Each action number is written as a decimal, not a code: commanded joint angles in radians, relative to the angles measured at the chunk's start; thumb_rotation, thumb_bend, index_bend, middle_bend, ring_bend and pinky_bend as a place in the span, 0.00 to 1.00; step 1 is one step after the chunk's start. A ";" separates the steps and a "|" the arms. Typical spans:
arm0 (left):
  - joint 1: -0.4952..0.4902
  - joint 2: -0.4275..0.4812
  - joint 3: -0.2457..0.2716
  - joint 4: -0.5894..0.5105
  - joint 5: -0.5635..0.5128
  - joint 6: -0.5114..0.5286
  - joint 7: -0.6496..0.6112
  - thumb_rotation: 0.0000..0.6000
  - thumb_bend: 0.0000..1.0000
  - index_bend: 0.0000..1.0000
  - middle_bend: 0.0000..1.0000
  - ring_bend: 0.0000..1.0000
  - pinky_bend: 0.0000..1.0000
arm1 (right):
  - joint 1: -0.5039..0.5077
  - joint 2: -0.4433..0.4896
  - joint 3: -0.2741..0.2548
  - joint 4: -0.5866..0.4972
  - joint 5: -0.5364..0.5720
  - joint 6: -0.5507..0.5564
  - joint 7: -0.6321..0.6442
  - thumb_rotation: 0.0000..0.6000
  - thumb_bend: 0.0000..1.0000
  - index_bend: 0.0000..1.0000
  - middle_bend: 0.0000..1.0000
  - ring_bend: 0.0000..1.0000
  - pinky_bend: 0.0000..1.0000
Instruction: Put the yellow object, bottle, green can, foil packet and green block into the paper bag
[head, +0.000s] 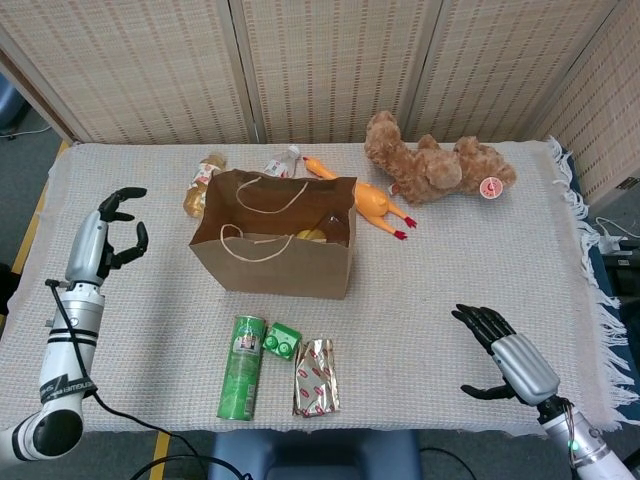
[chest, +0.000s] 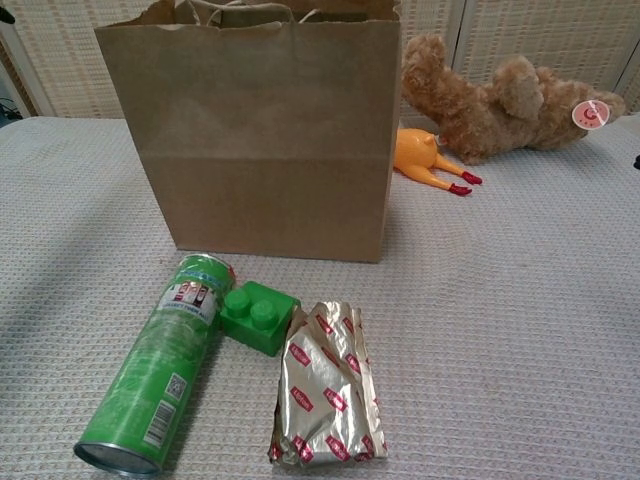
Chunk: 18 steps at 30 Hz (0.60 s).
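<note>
Can (head: 240, 366) lies on the tabletop in front of the paper bag (head: 280, 262), long axis running toward me, nearer my empty, loosely curled left hand (head: 108, 236) than my open right hand (head: 497, 352), I judge.

Looks like a staged lab or test room, not a home. The tabletop (head: 430, 300) is covered by a cream woven cloth (head: 150, 300) with a fringe, closed in behind by woven folding screens (head: 330, 70). Grey carpet (head: 25, 170) with yellow tape (head: 28, 225) and loose cables (head: 605, 228) runs alongside. Mixed props sit out: teddy bear (head: 435, 165), rubber chicken (head: 365, 200), paper bag (head: 275, 245).
</note>
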 joint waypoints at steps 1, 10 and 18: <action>0.078 0.037 0.096 0.065 0.160 -0.028 -0.068 1.00 0.60 0.23 0.20 0.12 0.29 | -0.001 -0.001 0.001 0.001 0.000 0.001 -0.002 1.00 0.03 0.00 0.00 0.00 0.00; 0.147 -0.051 0.386 0.583 0.907 0.165 -0.099 1.00 0.49 0.13 0.16 0.10 0.26 | -0.002 -0.006 0.005 -0.004 0.005 0.002 -0.019 1.00 0.03 0.00 0.00 0.00 0.00; 0.060 -0.186 0.558 1.047 1.356 0.368 -0.055 1.00 0.42 0.00 0.02 0.00 0.13 | -0.003 -0.011 0.009 -0.006 0.008 0.004 -0.033 1.00 0.03 0.00 0.00 0.00 0.00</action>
